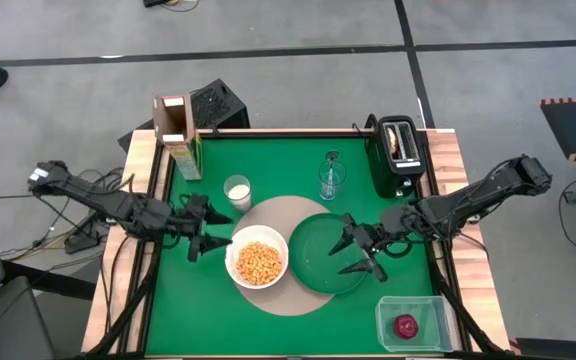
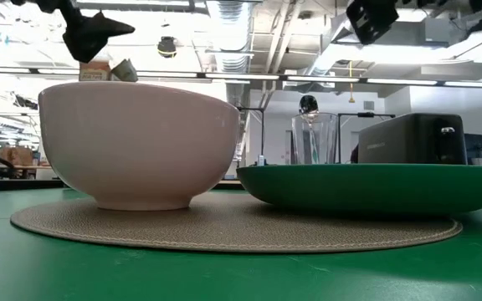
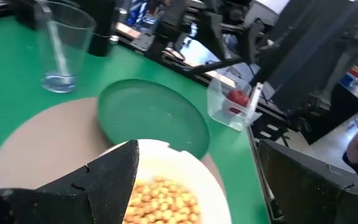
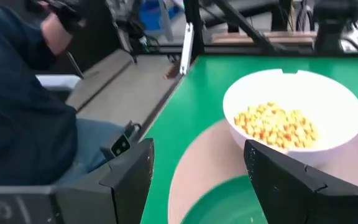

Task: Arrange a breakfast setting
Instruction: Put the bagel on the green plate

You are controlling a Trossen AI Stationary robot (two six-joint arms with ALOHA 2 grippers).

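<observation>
A round tan mat (image 1: 293, 212) lies mid-table. On it stand a white bowl (image 1: 258, 263) holding cereal and a dark-green plate (image 1: 320, 245). A small glass of milk and a clear glass (image 1: 331, 181) holding a silver spoon (image 3: 58, 46) stand behind the mat. Toasted bread (image 1: 400, 141) sticks out of the black toaster's slot. A red apple (image 1: 406, 325) lies in a clear tub. My left gripper (image 1: 217, 232) is open and empty, left of the bowl. My right gripper (image 1: 348, 257) is open and empty above the plate's right part.
A cereal box (image 1: 180, 135) stands at the far left corner and the black toaster (image 1: 398, 158) at the far right. The clear tub (image 1: 413, 322) sits at the near right corner. A person (image 4: 23, 99) sits beyond the table's near side.
</observation>
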